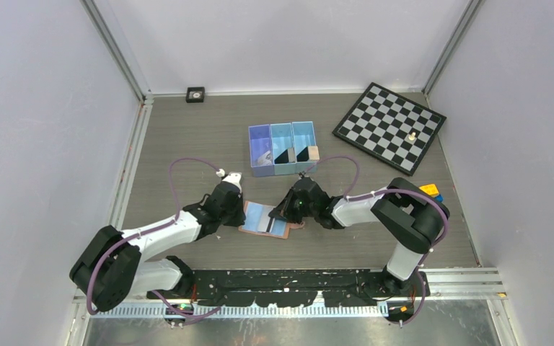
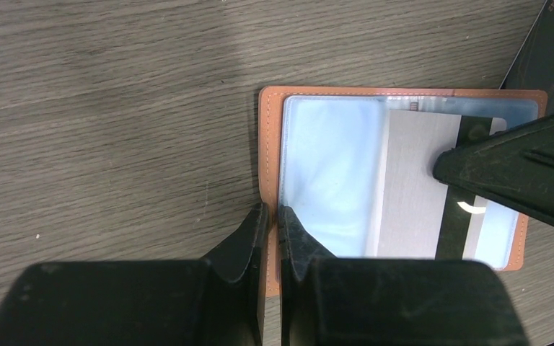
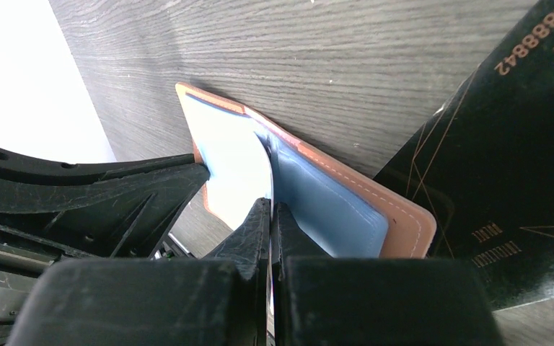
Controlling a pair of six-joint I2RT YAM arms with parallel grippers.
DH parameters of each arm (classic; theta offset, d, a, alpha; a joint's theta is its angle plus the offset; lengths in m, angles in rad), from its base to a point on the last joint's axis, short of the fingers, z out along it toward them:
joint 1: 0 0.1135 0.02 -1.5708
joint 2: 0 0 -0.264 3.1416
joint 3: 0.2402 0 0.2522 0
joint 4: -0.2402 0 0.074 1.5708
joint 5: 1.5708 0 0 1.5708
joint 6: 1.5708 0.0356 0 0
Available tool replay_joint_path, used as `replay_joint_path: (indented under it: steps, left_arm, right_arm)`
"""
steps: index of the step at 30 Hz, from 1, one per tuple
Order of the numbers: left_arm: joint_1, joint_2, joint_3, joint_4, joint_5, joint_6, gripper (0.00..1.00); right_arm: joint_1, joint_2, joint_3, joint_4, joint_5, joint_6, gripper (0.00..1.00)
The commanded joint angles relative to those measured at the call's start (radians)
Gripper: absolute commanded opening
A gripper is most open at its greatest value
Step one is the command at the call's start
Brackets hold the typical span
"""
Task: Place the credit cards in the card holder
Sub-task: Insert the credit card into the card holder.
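Pinching the left edge of the open wallet (image 2: 268, 144) with the narrow left pincer (image 2: 273, 216), pinning it flat on the bench (image 2: 115, 108); probably soft, light, sliding easily. Gripping a thin, stiff, slick card (image 2: 415, 187) by its edge in the closed right pincer (image 3: 270, 216), over the wallet's sleeve. Working just beside another black card (image 3: 519, 144), crowding the right corner.

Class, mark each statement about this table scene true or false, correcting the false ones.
1. The salmon-tan leather folding card holder lies open on the table. True.
2. The left gripper hangs open above it. False: it pinches the holder's tan edge.
3. The blue three-compartment plastic bin sits on the black-and-white chessboard. False: they stand apart.
4. A glossy black credit card lies by the holder. True.
5. The right gripper is open. False: it is shut on a thin grey striped card.
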Motion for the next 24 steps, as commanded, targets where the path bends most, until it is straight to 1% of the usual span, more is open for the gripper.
replay_joint_path:
  steps: [1, 24]
  left_arm:
    - [-0.005, 0.034, 0.010, -0.017, 0.012, -0.016, 0.00]
    - [-0.005, 0.036, 0.009, -0.005, 0.049, 0.003, 0.00]
  right_arm:
    - [0.029, -0.002, -0.042, -0.100, 0.032, -0.006, 0.00]
    - [0.031, 0.104, 0.015, -0.041, 0.042, -0.032, 0.00]
